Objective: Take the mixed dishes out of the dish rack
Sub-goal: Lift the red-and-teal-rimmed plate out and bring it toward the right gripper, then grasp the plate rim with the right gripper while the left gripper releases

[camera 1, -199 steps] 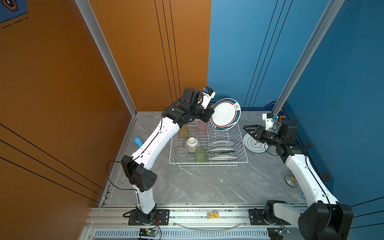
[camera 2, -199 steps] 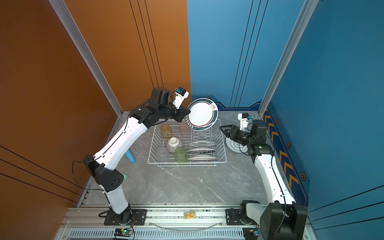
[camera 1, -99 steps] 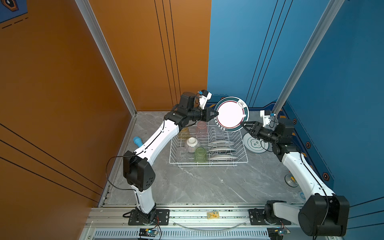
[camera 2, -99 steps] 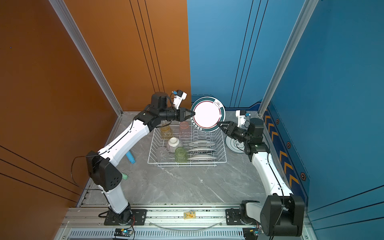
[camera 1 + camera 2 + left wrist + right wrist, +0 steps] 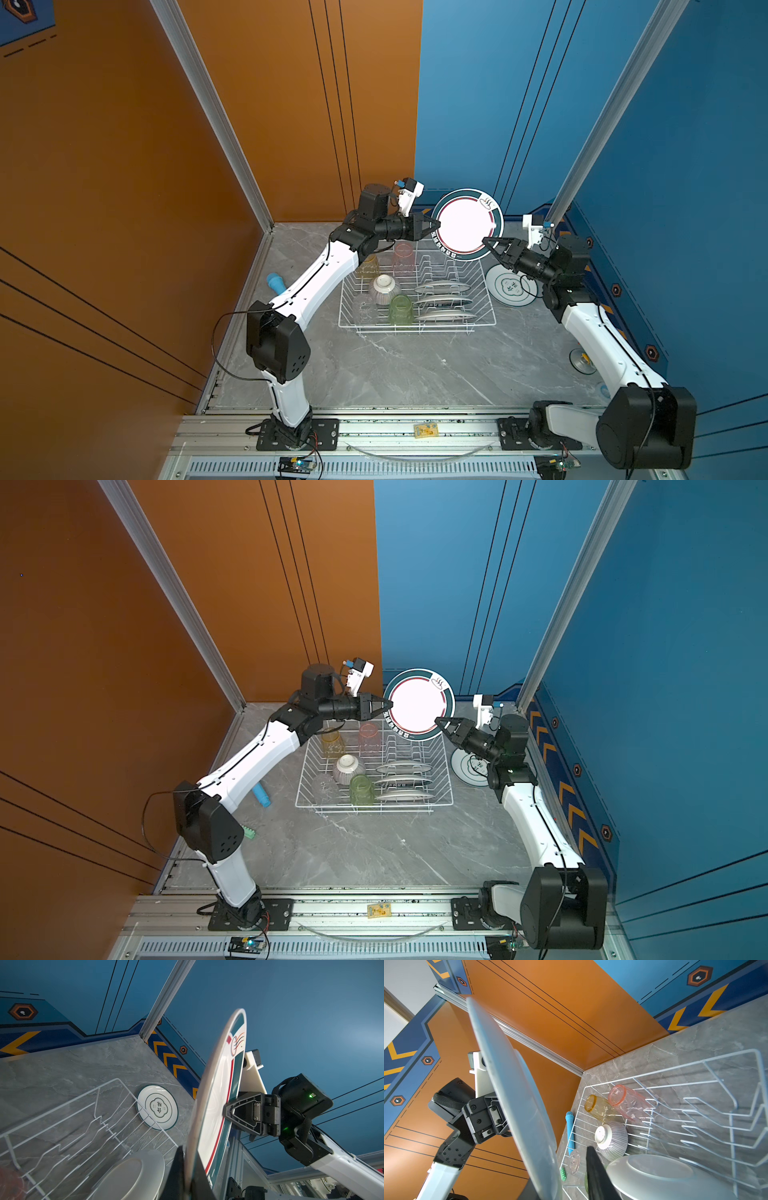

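Plate (image 5: 467,224), a round glossy white disc with a dark green rim band and a thin red ring, hangs in the air above the far end of the white wire dish rack (image 5: 419,328), touching none of its zigzag slots. The left gripper (image 5: 433,226) is clamped on its edge, while the right gripper (image 5: 487,242) straddles the opposite edge; whether those jaws press it cannot be told.
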Robot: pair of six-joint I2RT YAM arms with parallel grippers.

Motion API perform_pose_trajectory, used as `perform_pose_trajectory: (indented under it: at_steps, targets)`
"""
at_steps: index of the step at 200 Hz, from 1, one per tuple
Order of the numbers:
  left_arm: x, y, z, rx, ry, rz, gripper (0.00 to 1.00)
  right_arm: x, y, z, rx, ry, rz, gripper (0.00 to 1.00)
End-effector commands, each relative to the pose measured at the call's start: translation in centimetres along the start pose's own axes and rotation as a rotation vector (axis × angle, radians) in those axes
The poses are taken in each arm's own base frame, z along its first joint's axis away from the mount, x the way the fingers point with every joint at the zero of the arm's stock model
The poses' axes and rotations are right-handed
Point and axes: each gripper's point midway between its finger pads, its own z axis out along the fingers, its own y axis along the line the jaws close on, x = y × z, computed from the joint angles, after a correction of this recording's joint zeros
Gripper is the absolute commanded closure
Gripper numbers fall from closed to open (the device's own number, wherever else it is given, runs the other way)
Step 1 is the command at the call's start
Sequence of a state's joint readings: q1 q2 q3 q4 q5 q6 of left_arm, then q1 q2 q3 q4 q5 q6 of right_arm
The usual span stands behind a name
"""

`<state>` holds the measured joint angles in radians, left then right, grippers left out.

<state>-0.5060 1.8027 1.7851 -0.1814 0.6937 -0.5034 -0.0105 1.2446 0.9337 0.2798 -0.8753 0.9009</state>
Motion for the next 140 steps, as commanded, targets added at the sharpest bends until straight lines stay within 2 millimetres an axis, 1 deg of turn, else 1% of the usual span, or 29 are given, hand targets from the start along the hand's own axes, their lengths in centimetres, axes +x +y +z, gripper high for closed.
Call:
perform_pose_trajectory:
  at_steps: [1,42,44,63,80,86,89,96,118,130,140]
  targets:
    - [-0.5,-2.0,0.2,0.082,-0.012,0.025,1.00,-0.4,0.6,0.4,-0.035,-0.011,-0.002,0.78]
    - [-0.3,-1.6,0.6,0.074,-0.008,0.017,1.00,-0.8,1.0,0.3,-0.039,-0.028,-0.008,1.00]
    - [-0.3,-1.6,0.6,0.071,-0.008,0.017,1.00,-0.8,1.1,0.3,-0.038,-0.028,-0.008,1.00]
    - [0.0,-1.2,0.5,0.041,0.000,0.026,0.88,-1.0,1.3,0.2,-0.038,-0.038,-0.014,1.00]
    - [0.2,-0.9,0.4,0.015,0.004,0.036,0.80,-1.2,1.5,0.0,-0.037,-0.050,-0.021,1.00]
    - [0.0,-0.9,0.3,0.007,-0.003,0.045,0.77,-1.3,1.5,-0.1,-0.035,-0.055,-0.022,1.00]
    - [0.6,-0.5,0.3,-0.007,0.018,0.029,0.75,-1.4,1.5,-0.2,-0.035,-0.058,-0.022,1.00]
    - [0.7,-0.4,0.2,-0.018,0.021,0.035,0.72,-1.5,1.5,-0.2,-0.032,-0.063,-0.021,1.00]
    - [1.0,0.2,-0.4,-0.075,0.031,0.064,0.70,-2.5,1.0,-0.9,-0.008,-0.096,-0.005,1.00]
    - [1.3,1.0,-1.1,-0.143,0.043,0.090,0.70,-3.2,-0.1,-1.6,0.030,-0.126,0.012,1.00]
    - [1.6,1.9,-1.8,-0.216,0.054,0.120,0.70,-3.9,-1.6,-2.5,0.083,-0.149,0.033,1.00]
